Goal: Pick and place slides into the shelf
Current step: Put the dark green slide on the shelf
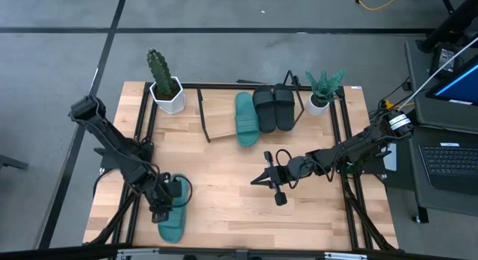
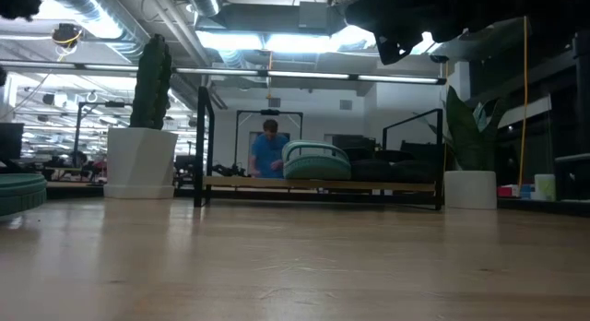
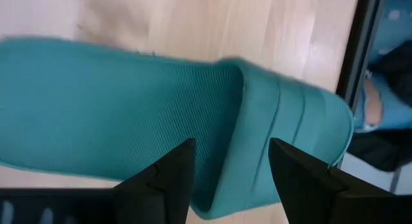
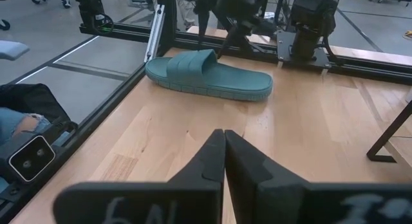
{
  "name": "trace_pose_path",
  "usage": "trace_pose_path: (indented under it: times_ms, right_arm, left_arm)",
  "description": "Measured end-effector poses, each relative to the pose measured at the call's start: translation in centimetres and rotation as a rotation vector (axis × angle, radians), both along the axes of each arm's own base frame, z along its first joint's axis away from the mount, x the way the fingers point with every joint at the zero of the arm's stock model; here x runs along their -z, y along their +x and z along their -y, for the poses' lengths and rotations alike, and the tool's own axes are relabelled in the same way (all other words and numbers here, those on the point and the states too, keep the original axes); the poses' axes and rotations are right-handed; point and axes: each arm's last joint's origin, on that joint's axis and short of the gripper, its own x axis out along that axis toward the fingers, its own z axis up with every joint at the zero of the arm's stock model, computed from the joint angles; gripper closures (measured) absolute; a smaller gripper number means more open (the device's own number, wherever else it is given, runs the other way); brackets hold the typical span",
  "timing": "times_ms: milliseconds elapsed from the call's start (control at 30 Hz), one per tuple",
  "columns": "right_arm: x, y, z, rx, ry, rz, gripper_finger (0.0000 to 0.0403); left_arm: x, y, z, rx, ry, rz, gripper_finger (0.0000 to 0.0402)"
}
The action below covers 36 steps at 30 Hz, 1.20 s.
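One teal slide (image 1: 171,221) lies sole-down on the table near its near-left corner, also in view as the teal slide (image 4: 206,73). My left gripper (image 1: 170,194) hovers over its strap end, open, coming from above. In the left wrist view the left gripper (image 3: 232,141) straddles the strap's edge (image 3: 248,121), with one finger over the footbed and one over the strap. The shelf (image 1: 224,118) at the far edge carries a second teal slide (image 1: 246,118) and two black slides (image 1: 274,108). My right gripper (image 1: 267,178) is shut mid-table and holds nothing. My left gripper stands with its open fingers (image 3: 174,176) on either side of the strap's edge of the teal slide. I cannot tell whether they touch it. The slide lies flat on the table.
A cactus in a white pot (image 1: 166,87) stands left of the shelf, and a leafy plant in a white pot (image 1: 321,94) stands to its right. Black frame rails (image 1: 146,118) run along both table sides. A person in blue (image 2: 269,150) is far behind the table.
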Motion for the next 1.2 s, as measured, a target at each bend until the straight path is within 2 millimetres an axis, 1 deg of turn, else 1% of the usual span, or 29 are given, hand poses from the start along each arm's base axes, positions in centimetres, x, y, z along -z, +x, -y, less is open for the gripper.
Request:
trace_pose_path:
  times_ms: [267,400,500,767,1000,1067,1167,1200]
  right_arm:
    - [0.0,0.0,0.0,0.001,0.003,-0.001,0.0389]
    - [0.01,0.0,-0.01,0.0,0.003,-0.001,0.0389]
    - [0.0,0.0,-0.01,0.0,0.003,-0.001,0.0389]
    - [-0.01,0.0,0.0,0.001,0.004,-0.001,0.0389]
    - [-0.01,0.0,0.01,0.001,0.004,-0.001,0.0389]
    - [-0.01,0.0,0.0,0.001,0.004,-0.001,0.0389]
    - [-0.01,0.0,0.0,0.001,0.004,-0.001,0.0389]
    - [0.0,0.0,0.0,0.001,0.004,-0.001,0.0389]
  left_arm:
    - [0.97,0.43,0.8,0.033,-0.043,-0.062,0.0216]
    - [1.04,0.5,0.87,0.033,-0.046,-0.062,0.0217]
    - [0.97,0.61,0.99,0.045,-0.056,-0.044,0.0226]
    - [0.95,0.64,1.02,0.041,-0.062,-0.044,0.0288]
    - [0.95,0.65,1.02,0.04,-0.062,-0.044,0.0329]
    - [0.94,0.64,1.02,0.04,-0.062,-0.043,0.0348]
    - [0.92,0.64,1.01,0.04,-0.063,-0.043,0.0385]
    - [0.92,0.63,1.01,0.039,-0.064,-0.043,0.0392]
